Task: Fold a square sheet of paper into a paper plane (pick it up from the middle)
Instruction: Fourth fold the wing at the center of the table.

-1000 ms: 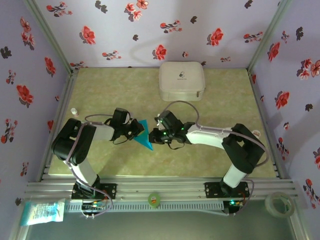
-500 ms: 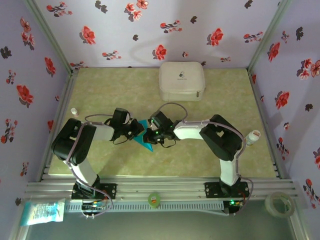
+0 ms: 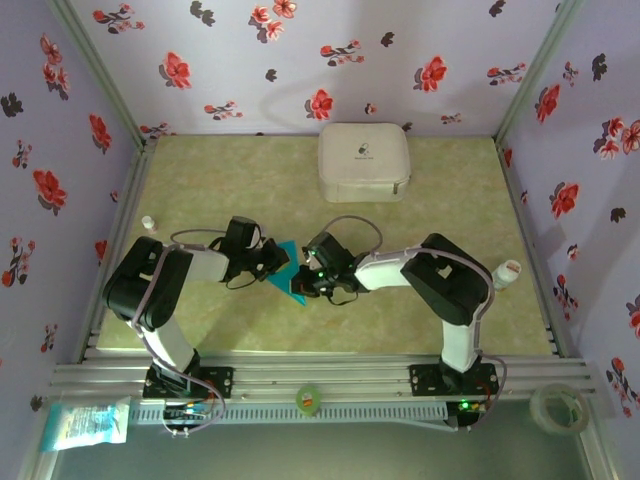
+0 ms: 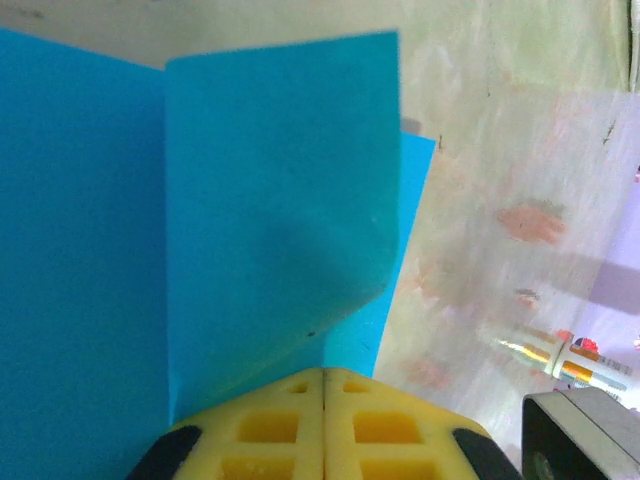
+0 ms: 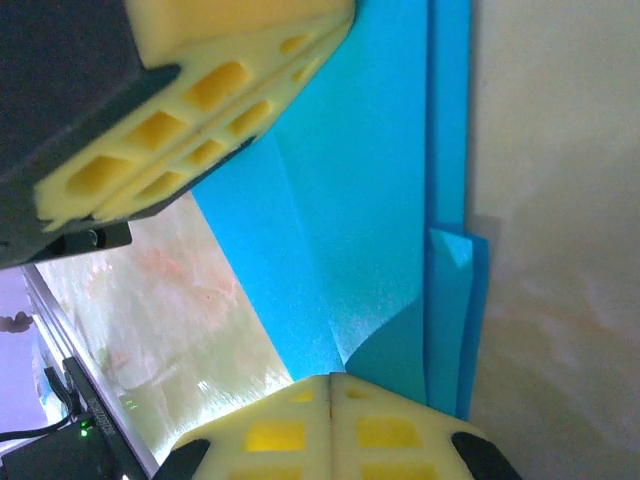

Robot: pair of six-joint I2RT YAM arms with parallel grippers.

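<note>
Pinching: the left gripper (image 3: pixel 277 262) had its yellow fingers (image 4: pixel 290 425) pressed together on an edge of the sheet of paper (image 3: pixel 284 274).
Right gripper (image 3: pixel 301 282): fingers clamped tight on the opposite edge.
Sheet of paper: turquoise, creased into layers, held between both grippers toward the table's (image 3: pixel 230 180) near edge, left of middle.
White case (image 3: pixel 364 160): far edge, well apart.

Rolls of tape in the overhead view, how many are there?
2. A green roll sits midway along the front rail; a larger clear roll lies at the near right corner, below that rail. Others could be hidden.
</note>
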